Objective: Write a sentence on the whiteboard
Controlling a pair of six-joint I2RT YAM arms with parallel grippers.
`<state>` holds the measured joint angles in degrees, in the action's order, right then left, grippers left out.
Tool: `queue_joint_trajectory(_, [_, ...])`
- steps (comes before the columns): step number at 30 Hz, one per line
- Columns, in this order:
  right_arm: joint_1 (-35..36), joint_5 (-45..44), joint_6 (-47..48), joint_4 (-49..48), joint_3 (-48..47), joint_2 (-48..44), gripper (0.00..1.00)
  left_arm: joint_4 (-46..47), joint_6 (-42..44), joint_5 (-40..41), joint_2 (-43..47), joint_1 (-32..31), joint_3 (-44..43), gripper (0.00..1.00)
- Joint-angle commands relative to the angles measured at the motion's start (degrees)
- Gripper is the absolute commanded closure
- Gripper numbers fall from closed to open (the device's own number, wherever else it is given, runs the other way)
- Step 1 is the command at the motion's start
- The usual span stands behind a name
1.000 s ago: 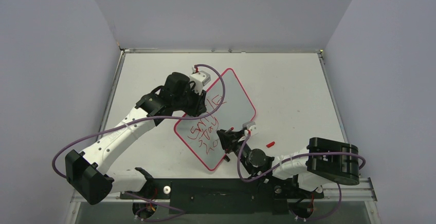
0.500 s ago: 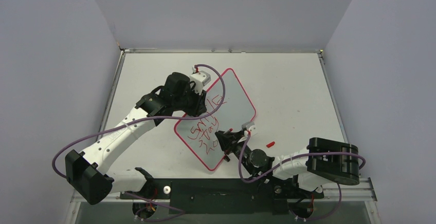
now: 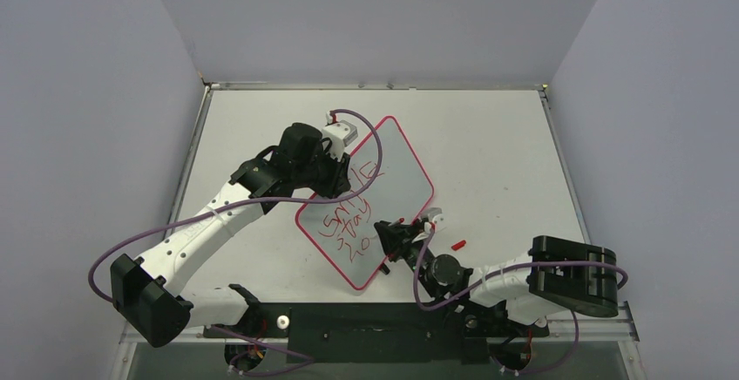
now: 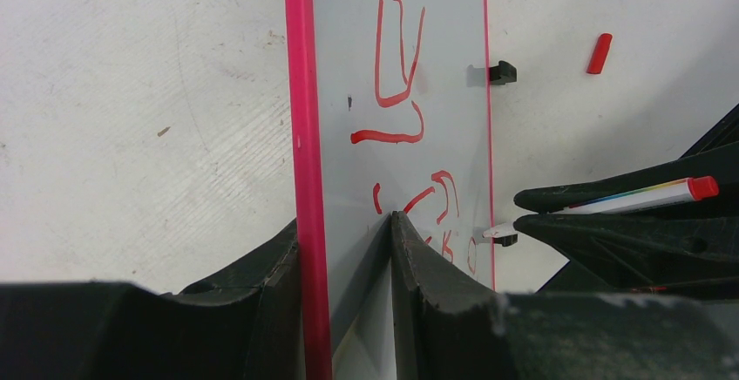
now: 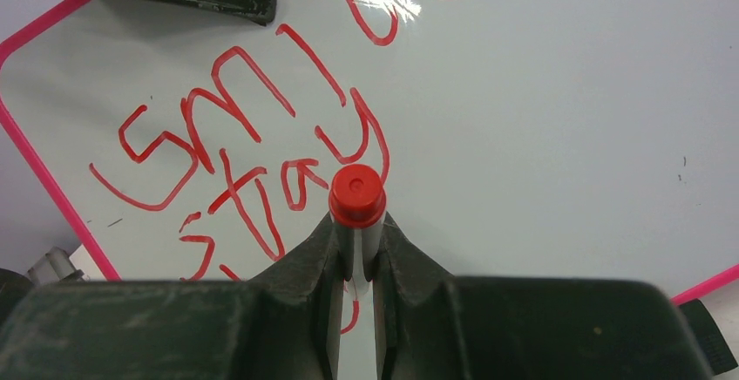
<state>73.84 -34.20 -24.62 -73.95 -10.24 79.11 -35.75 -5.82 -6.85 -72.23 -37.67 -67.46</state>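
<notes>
Beneath the right hand (image 5: 357, 227) — marker (image 5: 357, 195) clamped — lies the sentence (image 5: 253, 179).

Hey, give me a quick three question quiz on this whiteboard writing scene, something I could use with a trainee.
1. True or false: the left hand clamps the whiteboard by its edge.
2. The right hand holds: A) an eraser, B) a marker, C) a cloth.
3. Fill in: the loose red cap lies on the ___.
Key: 1 true; 2 B; 3 table.
</notes>
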Motion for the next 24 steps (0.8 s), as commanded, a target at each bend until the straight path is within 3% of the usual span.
queue_joint_trajectory(1, [-0.7, -0.8, -0.3, -4.4, 0.6, -0.1, 1.00, -0.8, 7.1, 7.3, -0.1, 0.0, 0.6, 1.00])
queue_joint_trajectory(24, [-1.9, 0.2, -0.8, -5.7, -0.4, 2.9, 1.00, -0.9, 7.1, 7.4, -0.4, 0.0, 0.6, 1.00])
